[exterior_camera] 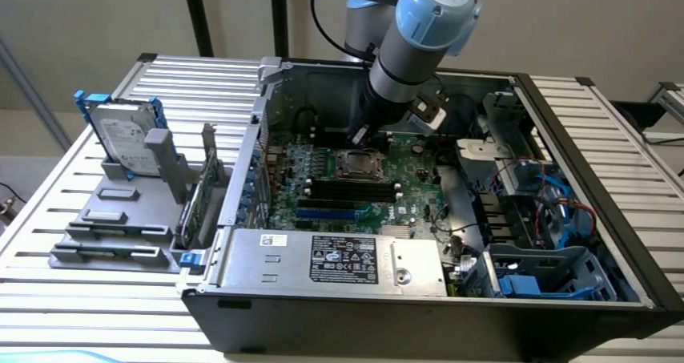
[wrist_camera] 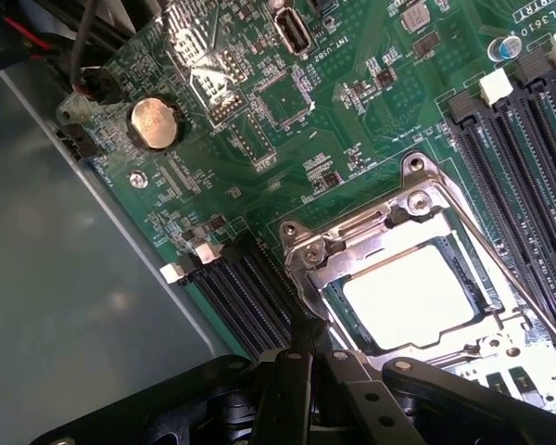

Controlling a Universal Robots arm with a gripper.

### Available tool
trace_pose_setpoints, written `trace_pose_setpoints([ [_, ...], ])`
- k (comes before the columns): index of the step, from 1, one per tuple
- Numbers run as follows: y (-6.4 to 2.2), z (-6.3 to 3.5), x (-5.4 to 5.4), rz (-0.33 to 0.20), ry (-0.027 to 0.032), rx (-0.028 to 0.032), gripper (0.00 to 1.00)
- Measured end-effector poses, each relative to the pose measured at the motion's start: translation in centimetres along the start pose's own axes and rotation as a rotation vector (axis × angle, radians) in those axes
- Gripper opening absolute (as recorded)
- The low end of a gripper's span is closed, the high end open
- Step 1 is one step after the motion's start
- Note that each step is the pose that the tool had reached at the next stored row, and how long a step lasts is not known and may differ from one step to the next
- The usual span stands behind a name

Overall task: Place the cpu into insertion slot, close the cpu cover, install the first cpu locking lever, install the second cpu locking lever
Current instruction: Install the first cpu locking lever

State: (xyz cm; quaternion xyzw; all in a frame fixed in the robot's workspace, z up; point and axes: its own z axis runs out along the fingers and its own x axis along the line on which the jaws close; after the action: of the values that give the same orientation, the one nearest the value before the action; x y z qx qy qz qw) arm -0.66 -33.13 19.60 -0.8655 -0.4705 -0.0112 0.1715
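Observation:
The cpu [wrist_camera: 412, 295] lies in the insertion slot [wrist_camera: 338, 301] of the green motherboard [wrist_camera: 259, 158], silvery face up. The cpu cover [wrist_camera: 352, 243], a silvery metal frame, is down over it, and the chip shows through its window. A thin metal locking lever [wrist_camera: 514, 278] runs along one side of the socket. My gripper [wrist_camera: 308, 341] is shut, its black fingers pressed together with nothing seen between them. Its tip is at the socket's edge beside the black memory slots [wrist_camera: 246, 297]. In the exterior view the gripper [exterior_camera: 360, 141] hangs just behind the socket [exterior_camera: 356, 164].
The open computer case [exterior_camera: 598, 219] walls in the board. A grey power supply box [exterior_camera: 331, 259] lies in front, and blue cables and a drive cage [exterior_camera: 545, 275] are at the exterior view's right. A hard drive on a grey rack [exterior_camera: 128, 147] stands outside the case. A coin battery [wrist_camera: 155, 123] sits on the board.

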Motion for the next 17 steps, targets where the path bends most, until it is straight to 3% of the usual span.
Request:
trace_pose_setpoints([
  [17, -0.60, 0.01, -0.37, 0.000, 0.0002, 0.0000, 0.11],
])
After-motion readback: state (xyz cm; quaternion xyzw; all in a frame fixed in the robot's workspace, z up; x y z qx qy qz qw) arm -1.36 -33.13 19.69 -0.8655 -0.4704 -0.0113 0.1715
